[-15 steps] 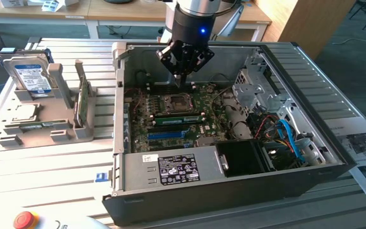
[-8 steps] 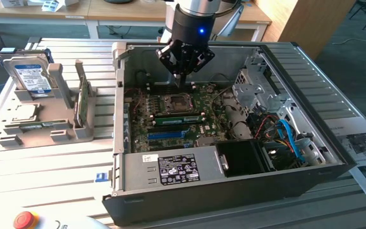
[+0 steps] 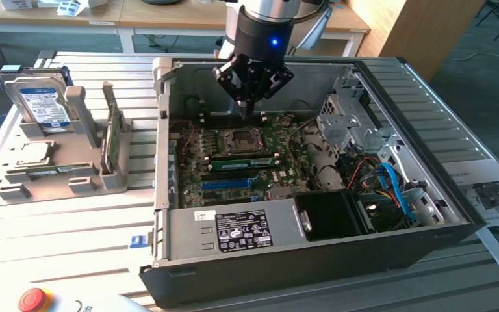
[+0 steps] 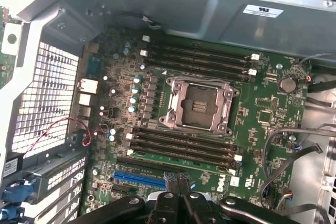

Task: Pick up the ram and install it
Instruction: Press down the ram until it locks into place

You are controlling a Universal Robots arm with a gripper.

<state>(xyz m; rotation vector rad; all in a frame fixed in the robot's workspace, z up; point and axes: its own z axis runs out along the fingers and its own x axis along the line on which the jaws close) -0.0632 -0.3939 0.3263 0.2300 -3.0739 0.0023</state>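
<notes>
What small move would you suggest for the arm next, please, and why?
Probably lift the gripper straight up out of the computer case: its jaws are shut on nothing above the motherboard, while what looks like the ram lies in the gray holder at the exterior view's left.

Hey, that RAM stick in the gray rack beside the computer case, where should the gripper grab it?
Probably from straight above, at mid-length: the ram appears to sit on edge in the gray rack, long top edge exposed, so pinch its two flat faces.
</notes>
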